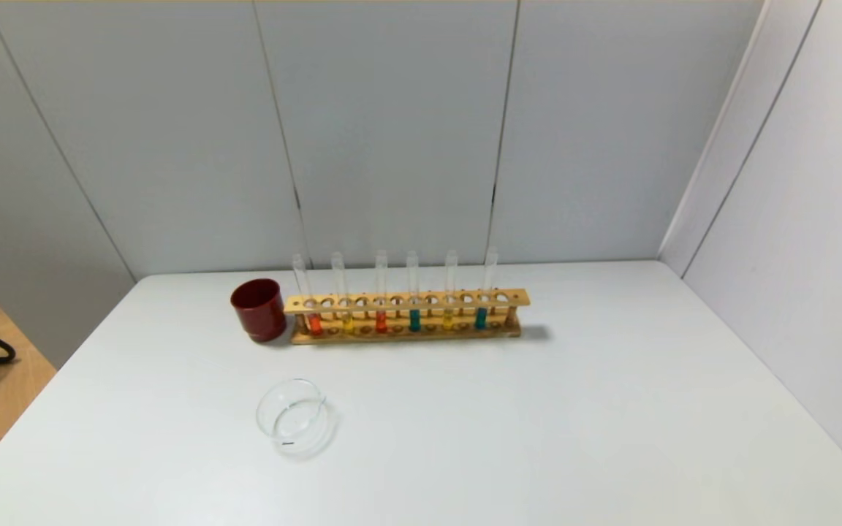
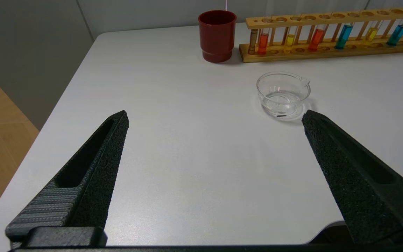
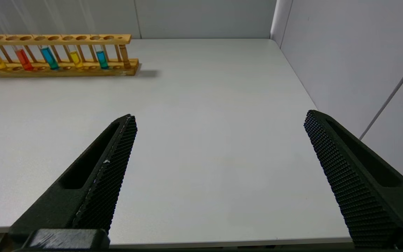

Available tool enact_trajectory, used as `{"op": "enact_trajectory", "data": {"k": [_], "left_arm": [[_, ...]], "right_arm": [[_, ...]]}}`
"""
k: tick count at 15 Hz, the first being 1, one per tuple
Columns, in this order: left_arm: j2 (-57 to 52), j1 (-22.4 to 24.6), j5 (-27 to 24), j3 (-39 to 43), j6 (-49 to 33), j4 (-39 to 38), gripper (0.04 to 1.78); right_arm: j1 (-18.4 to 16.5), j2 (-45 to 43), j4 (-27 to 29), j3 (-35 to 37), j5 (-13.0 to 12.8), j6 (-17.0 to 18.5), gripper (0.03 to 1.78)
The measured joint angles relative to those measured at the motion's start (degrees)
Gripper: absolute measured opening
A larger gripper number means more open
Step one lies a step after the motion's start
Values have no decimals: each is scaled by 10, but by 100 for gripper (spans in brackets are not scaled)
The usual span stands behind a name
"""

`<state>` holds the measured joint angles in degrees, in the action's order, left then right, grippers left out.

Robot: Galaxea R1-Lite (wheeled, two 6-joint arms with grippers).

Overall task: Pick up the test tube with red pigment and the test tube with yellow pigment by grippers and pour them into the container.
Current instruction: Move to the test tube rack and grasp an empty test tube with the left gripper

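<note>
**Nothing picked up yet: both tubes in the rack, dish without pigment**

On my left side, my left gripper (image 2: 215, 117) hangs over the near part of the white table (image 1: 611, 409), its jaws spread wide with nothing between them. Ahead of it stands the dark red cup (image 1: 258, 310), just beside the left end of the wooden rack (image 1: 406, 318). The container (image 1: 295, 416) sits nearer to me than the cup and apart from the rack; it looks clear, with no colour in it, so I judge that no pouring has been done.

Along the rack, from its left end, six tubes stand upright: the test tube with red pigment (image 1: 313, 321), the test tube with yellow pigment (image 1: 347, 321), a second red tube (image 1: 381, 320), a teal tube (image 1: 414, 319), a second yellow tube (image 1: 448, 318), and another teal tube (image 1: 481, 318). Every step is left: both pickups and both pours.

On my right, my right gripper (image 3: 219, 117) is likewise spread and empty, over bare table well apart from the rack.

Neither arm shows in the head view, so I place them only from the wrist views. The right wrist view cuts off the rack's left end. Whether the container holds clear liquid I cannot tell.
</note>
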<state>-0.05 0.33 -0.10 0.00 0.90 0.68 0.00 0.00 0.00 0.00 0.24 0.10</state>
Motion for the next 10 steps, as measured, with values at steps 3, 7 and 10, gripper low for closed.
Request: {"op": "enact_trajectory", "data": {"k": [3, 7, 10], "left_arm": [[0, 0, 0, 0, 1, 0, 175], [0, -1, 0, 0, 8, -1, 175], [0, -2, -1, 0, 4, -2, 175]], "right_arm": [[0, 0, 0, 0, 0, 0, 175], [0, 0, 0, 0, 0, 0, 175], [0, 0, 0, 0, 0, 0, 175]]}}
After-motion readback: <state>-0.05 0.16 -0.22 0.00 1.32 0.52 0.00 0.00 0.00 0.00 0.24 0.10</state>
